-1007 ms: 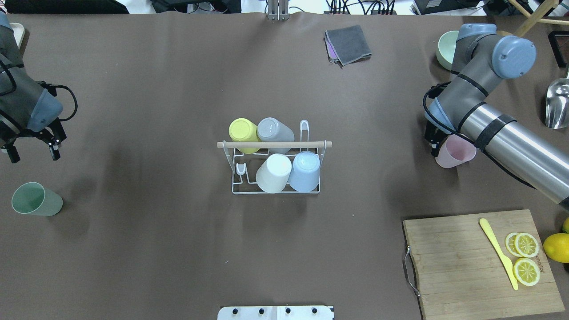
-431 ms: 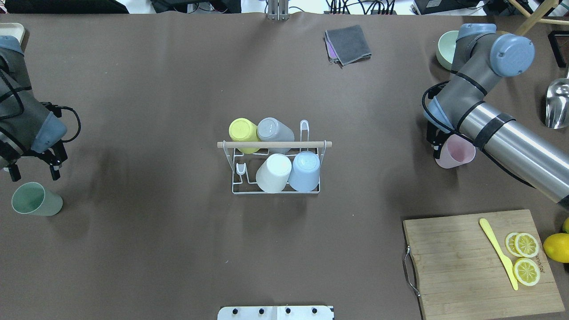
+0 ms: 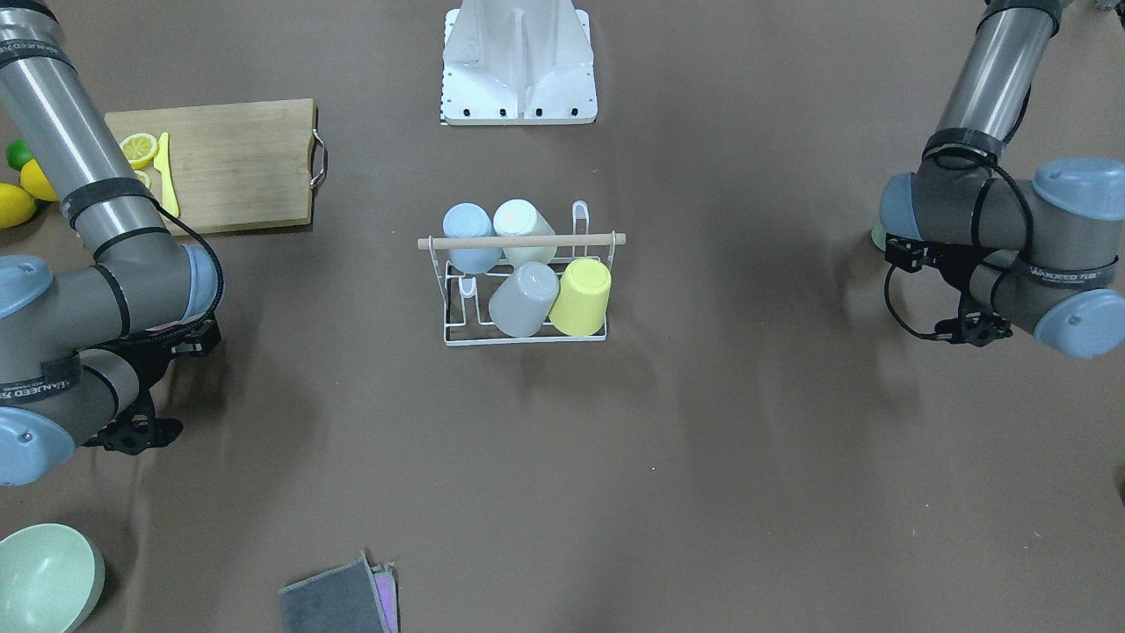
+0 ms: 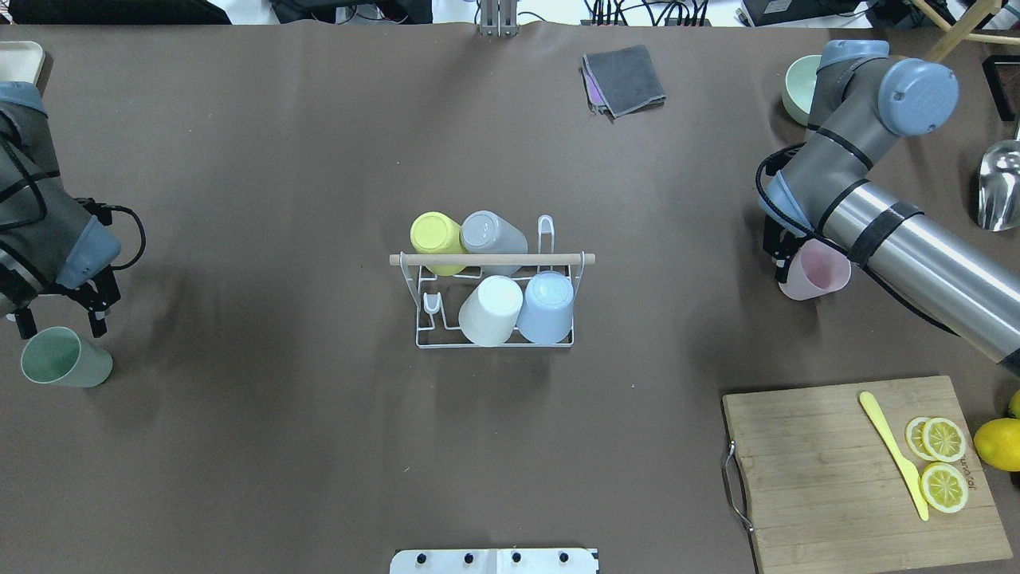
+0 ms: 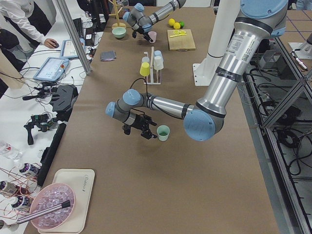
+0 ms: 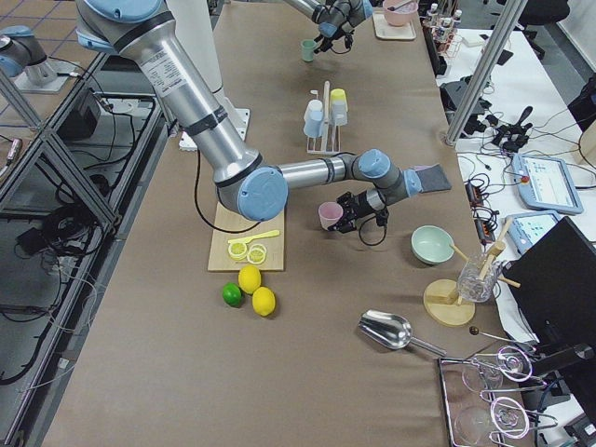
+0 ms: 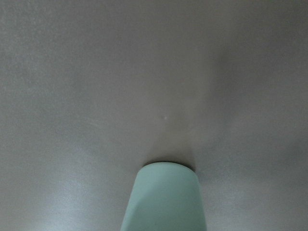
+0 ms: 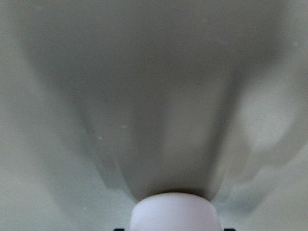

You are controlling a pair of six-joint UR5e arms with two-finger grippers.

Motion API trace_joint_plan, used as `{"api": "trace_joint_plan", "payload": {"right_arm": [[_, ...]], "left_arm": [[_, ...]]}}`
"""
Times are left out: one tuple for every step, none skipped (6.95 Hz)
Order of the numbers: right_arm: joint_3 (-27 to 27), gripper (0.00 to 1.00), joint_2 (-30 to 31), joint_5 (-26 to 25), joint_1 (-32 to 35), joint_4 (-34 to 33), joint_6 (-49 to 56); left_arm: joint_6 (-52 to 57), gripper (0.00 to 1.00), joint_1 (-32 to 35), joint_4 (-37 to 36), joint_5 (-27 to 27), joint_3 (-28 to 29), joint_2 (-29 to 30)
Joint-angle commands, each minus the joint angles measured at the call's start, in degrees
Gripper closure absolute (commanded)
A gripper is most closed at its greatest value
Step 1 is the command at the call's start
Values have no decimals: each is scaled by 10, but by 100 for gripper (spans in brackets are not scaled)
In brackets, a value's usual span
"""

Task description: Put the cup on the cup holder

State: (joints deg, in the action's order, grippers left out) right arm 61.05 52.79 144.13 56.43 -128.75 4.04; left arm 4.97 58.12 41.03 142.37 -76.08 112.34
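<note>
The cup holder (image 4: 494, 259) is a white wire rack with a wooden rod, mid-table; it also shows in the front-facing view (image 3: 523, 239). It carries yellow (image 4: 434, 235), grey (image 4: 490, 233), white (image 4: 492, 309) and blue (image 4: 547, 304) cups upside down. Two prongs (image 4: 544, 231) stand bare. My right gripper (image 4: 789, 267) is shut on a pink cup (image 4: 814, 271), which shows low in the right wrist view (image 8: 175, 211). My left gripper (image 4: 60, 319) is open just beyond a green cup (image 4: 64, 359) standing on the table, seen in the left wrist view (image 7: 166, 197).
A wooden cutting board (image 4: 829, 470) with lemon slices and a yellow knife lies at the near right, with a lemon (image 4: 1000, 442) beside it. A green bowl (image 4: 799, 88), a metal scoop (image 4: 1000, 187) and a grey cloth (image 4: 625, 80) lie farther back.
My left gripper has moved down toward the green cup, still open. My right arm has shifted slightly, with the pink cup moving along in its gripper.
</note>
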Motion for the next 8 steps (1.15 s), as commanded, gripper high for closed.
{"api": "trace_joint_plan", "payload": {"right_arm": [[33,66,-6,0,24,4,26],[50,66,-4,8,34,6,52],[50,67,-2,30,46,8,85],[50,67,0,66,57,9,121],[53,67,4,109,66,17,144],[55,67,15,153,75,52,143],[56,67,24,185,79,79,148],[62,67,26,197,82,102,156]], "left_arm": [[2,4,-15,0,1,1,-10],[1,4,-20,9,2,1,-10],[1,14,-27,20,18,1,-20],[1,44,-31,21,25,1,-22],[0,73,-47,19,25,1,-22],[-7,88,-50,13,25,-5,-20],[-30,100,-50,12,24,-11,-14],[-50,100,-52,12,22,-11,-8]]}}
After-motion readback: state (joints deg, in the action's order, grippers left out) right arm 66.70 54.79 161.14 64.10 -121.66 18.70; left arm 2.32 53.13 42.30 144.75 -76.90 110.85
